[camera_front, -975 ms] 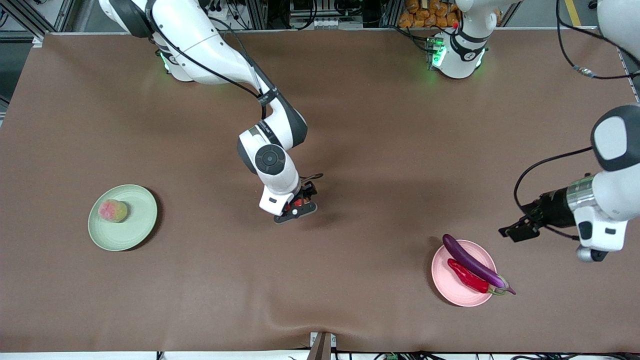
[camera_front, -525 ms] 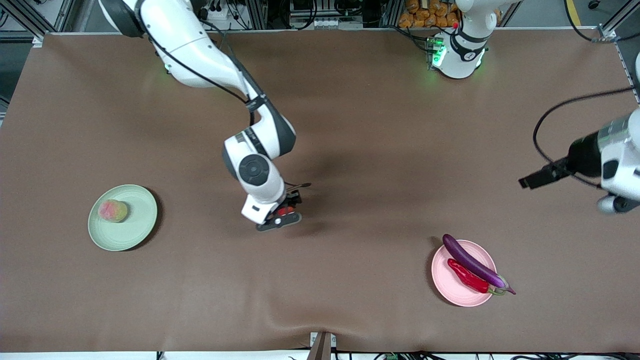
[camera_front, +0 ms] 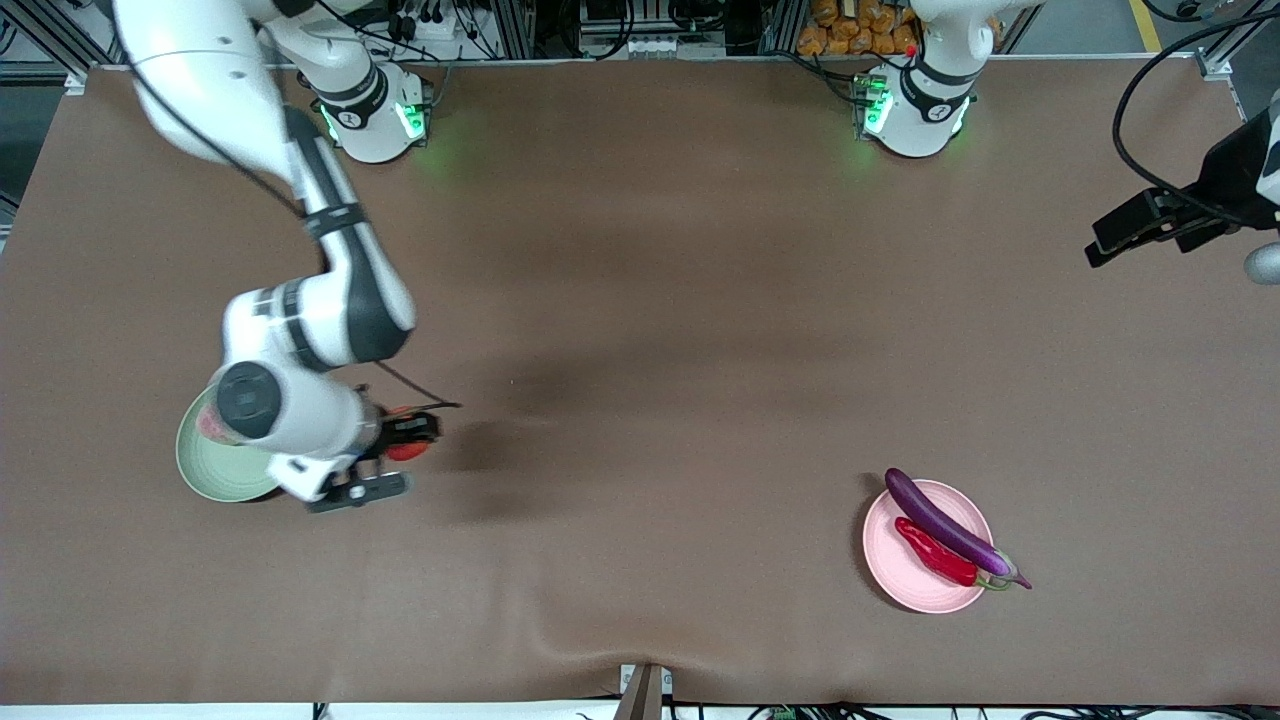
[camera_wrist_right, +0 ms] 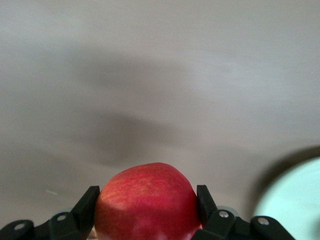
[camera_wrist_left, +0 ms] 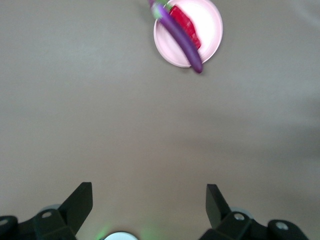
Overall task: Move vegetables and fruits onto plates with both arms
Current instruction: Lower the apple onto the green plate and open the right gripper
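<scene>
Right tool [camera_front: 385, 465] sits at lower left of the front view, clamped on the apple [camera_front: 407, 451]; only a sliver of red shows under the wrist. It hangs over bare tabletop [camera_front: 640, 330] just beside the green plate [camera_front: 205, 470], which the wrist partly covers. The peach [camera_front: 208, 425] on that plate peeks out at the wrist's edge. Step in hand, as I read it: carrying the apple to the green plate. Next move calls for a short shift over the plate's bare part, clear of the peach, then lower and release. Pink plate [camera_front: 905, 570] at lower right already carries the eggplant [camera_front: 945, 525] and chili [camera_front: 935, 553]; the eggplant's stem end overhangs the rim. Left tool [camera_front: 1140, 225] waits at the upper right edge, spread wide and empty.

Left wrist view: both fingers [camera_wrist_left: 80, 205] at the bottom, wide apart, nothing between them. Pink plate [camera_wrist_left: 210, 30] at top centre, well apart from the tool, eggplant [camera_wrist_left: 180, 37] and chili [camera_wrist_left: 186, 25] lying on it.

Right wrist view: apple [camera_wrist_right: 147, 200] at bottom centre, pinched on both sides by the fingers [camera_wrist_right: 87, 205]. Pale green plate rim [camera_wrist_right: 295, 200] at lower right, just beside the apple, not yet under it.
</scene>
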### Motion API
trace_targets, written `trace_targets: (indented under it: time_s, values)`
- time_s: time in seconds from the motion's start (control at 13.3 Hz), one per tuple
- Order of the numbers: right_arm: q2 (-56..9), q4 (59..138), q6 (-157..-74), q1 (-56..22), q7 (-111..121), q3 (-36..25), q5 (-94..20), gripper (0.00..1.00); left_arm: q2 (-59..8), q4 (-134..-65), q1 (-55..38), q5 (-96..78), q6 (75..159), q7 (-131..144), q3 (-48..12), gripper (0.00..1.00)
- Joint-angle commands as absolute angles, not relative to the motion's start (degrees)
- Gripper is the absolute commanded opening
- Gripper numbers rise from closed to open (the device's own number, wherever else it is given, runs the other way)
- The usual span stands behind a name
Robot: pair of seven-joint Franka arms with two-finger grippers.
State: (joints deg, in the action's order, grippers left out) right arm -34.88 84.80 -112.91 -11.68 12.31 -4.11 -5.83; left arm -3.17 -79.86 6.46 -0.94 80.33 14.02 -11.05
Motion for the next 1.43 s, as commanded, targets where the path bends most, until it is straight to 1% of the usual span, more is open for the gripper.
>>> trace_targets:
  time_s: [0.0,0.15,0.3,0.38,0.45,0.53,0.6,0.67,0.82,0.97,1.05,1.35]
  values:
    - [-34.8,85.87,-112.5,-2.31,30.7,-2.37,-7.38,0.42,1.48,-86.02,0.09,-0.79,80.07,11.87,-4.13,1.0]
    - [-36.99,85.78,-113.29,2.0,40.91,-2.37,-7.73,0.43,4.64,-89.98,-0.09,-0.79,80.94,11.87,-3.78,1.0]
    - [-39.63,85.78,-116.96,5.7,49.7,-2.37,-7.91,0.45,7.55,-94.81,0.52,-0.79,83.83,11.87,-3.61,1.0]
    - [-40.6,85.69,-118.72,6.41,53.84,-2.29,-8.08,0.45,8.69,-96.14,0.61,-0.79,85.24,11.95,-3.95,1.0]
    - [-41.04,85.69,-119.35,6.94,56.4,-2.37,-9.57,0.48,9.14,-95.89,0.53,-0.79,85.34,11.87,-4.13,1.0]
    - [-41.22,85.78,-119.44,7.12,57.99,-2.37,-11.15,0.6,9.58,-96.06,0.53,-0.79,85.17,11.87,-4.13,1.0]
    - [-41.48,85.69,-119.44,7.55,58.96,-2.37,-11.6,0.92,9.93,-96.24,0.61,-0.79,85.08,11.78,-4.13,1.0]
    - [-41.48,85.78,-119.27,7.73,59.06,-2.37,-12.3,1.0,9.93,-96.24,0.53,-0.79,84.99,11.78,-4.13,1.0]
    - [-40.87,85.96,-117.61,6.69,57.66,-2.46,-12.57,1.0,9.93,-96.24,0.61,-0.79,84.99,11.78,-4.13,1.0]
    - [-39.47,86.13,-112.0,5.89,47.26,-2.37,-12.57,1.0,9.67,-95.98,0.53,-0.35,85.34,11.6,-4.13,1.0]
    - [-37.81,87.96,-110.93,5.37,42.67,-2.37,-12.57,1.0,9.67,-96.06,0.61,-0.35,85.43,11.51,-4.13,1.0]
    - [-24.29,100.08,-111.45,-0.6,22.2,-2.46,-12.48,1.0,9.84,-96.77,0.7,-0.44,85.43,11.43,-4.04,1.0]
